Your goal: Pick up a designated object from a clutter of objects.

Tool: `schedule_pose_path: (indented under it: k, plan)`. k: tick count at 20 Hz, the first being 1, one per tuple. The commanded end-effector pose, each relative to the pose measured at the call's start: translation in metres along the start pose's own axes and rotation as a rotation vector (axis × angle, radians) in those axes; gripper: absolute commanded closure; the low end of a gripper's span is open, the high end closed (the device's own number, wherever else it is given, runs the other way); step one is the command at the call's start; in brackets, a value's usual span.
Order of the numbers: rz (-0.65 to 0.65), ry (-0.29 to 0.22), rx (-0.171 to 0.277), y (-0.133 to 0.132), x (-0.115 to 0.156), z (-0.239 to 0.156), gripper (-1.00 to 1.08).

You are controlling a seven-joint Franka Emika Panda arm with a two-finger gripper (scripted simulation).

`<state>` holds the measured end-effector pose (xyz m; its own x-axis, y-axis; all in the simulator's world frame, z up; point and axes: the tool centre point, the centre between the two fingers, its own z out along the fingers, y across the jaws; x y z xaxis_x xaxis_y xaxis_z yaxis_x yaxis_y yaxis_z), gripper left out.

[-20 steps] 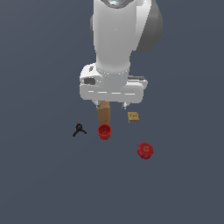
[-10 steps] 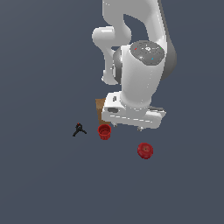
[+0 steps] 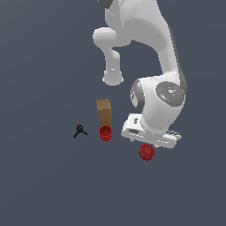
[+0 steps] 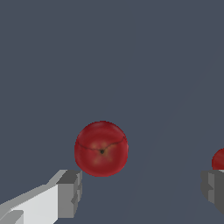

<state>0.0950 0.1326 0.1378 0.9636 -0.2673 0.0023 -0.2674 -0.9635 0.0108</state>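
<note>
The designated object is a glossy red apple-like ball (image 3: 146,152) lying on the grey floor at the exterior view's right. In the wrist view this apple (image 4: 101,148) sits just beyond my two grey fingertips (image 4: 70,192), nearer one finger than the other. My gripper (image 4: 142,190) is open with nothing between its fingers. The white hand (image 3: 150,136) hovers just behind the apple. The clutter of objects lies to the exterior view's left: a red cup (image 3: 105,132), a tall brown box (image 3: 104,111) and a tiny black clamp (image 3: 80,130).
A sliver of another red thing (image 4: 218,159) shows at the wrist view's edge beside the other finger (image 4: 213,188). The bulky white arm (image 3: 161,99) covers the floor behind the apple. The grey floor (image 3: 44,185) stretches all around.
The arm has swung toward the exterior view's right and come toward the apple. The small tan block seen earlier is now behind the arm.
</note>
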Motion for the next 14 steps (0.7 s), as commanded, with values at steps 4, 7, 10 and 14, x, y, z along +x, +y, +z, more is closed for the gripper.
schedule_pose_path:
  k: [4, 7, 10, 14]
  plan:
    - [0.039, -0.001, 0.007, -0.024, -0.002, 0.028, -0.92]
    - [0.05, -0.002, 0.01, -0.031, -0.004, 0.037, -0.92]
    - [0.055, -0.003, 0.011, -0.034, -0.004, 0.041, -0.92]
    - [0.052, -0.004, 0.01, -0.034, -0.005, 0.042, -0.92]
